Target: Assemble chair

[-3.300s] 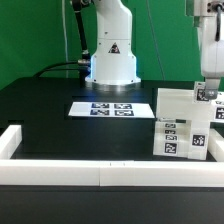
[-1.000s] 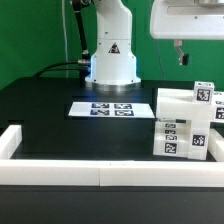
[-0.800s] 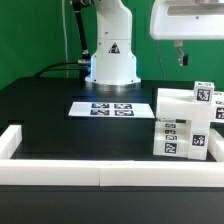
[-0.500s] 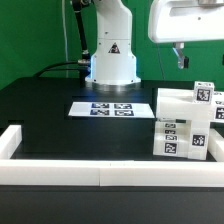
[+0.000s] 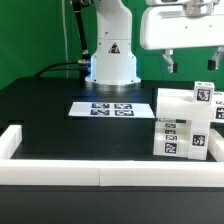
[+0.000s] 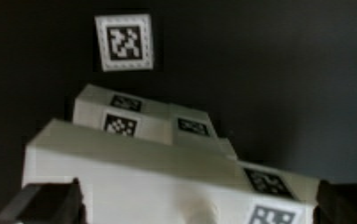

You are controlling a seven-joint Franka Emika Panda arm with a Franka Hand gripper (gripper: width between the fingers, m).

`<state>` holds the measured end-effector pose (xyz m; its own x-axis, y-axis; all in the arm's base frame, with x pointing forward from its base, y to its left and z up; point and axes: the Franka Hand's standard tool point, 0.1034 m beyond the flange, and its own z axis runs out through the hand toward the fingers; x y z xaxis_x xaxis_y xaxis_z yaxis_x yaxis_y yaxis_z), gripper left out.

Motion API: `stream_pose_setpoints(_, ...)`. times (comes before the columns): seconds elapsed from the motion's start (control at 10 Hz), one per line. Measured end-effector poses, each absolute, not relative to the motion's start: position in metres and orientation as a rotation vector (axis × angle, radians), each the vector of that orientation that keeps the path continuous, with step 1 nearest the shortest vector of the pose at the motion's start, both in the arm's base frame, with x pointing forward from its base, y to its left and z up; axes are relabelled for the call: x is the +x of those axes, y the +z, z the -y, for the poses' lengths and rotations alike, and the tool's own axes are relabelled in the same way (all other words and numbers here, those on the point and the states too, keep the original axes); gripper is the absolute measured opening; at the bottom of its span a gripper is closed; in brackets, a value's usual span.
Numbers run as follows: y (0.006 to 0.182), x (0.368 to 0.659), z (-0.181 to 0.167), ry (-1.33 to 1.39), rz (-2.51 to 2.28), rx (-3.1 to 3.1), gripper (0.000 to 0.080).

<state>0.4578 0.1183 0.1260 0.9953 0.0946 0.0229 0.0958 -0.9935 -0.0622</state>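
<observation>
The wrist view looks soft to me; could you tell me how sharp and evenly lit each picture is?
Wrist view: blurred and dim, the chair tags smeared, the table nearly black. Exterior view: sharper and evenly lit, the chair tags crisp, no glare showing.

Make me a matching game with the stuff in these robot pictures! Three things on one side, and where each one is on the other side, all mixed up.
Things:
1. gripper
2. chair
3. marker board

Places:
A. lying flat on the table in front of the robot's base
B. up in the air, jaws open, holding nothing
C. standing on the table at the exterior view's right

Right pairs: 1-B, 2-C, 3-A
</observation>
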Motion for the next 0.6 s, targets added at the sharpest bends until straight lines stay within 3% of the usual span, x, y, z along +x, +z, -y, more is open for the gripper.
stream_pose_setpoints(0.4, 0.124, 0.458, -0.116, -0.052, 0.195, -3.069, 0.0649)
stream_pose_setpoints(0.6, 0.103, 0.436, -0.094, -0.080, 0.311, -3.064, 0.0649)
